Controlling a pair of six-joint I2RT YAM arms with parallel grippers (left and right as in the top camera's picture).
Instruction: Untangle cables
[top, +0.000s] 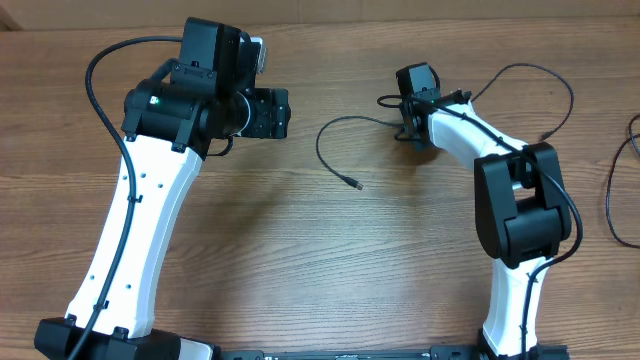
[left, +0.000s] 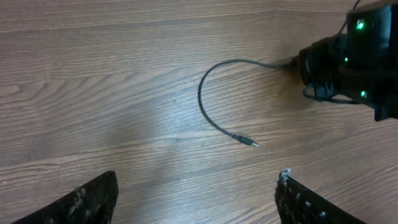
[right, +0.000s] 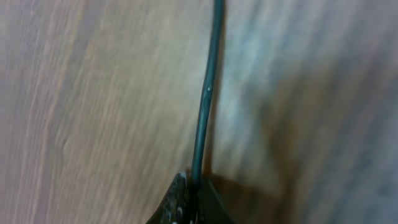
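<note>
Only wrist-side: cable in right hand

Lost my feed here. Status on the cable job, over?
Left gripper open, off the cable. Right gripper shut on cable; plug end loose on table. Nothing in the way.

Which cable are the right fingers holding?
The curved cable mid-table, running from the right fingers to a free plug. The other cable lies apart at the right edge.
</note>
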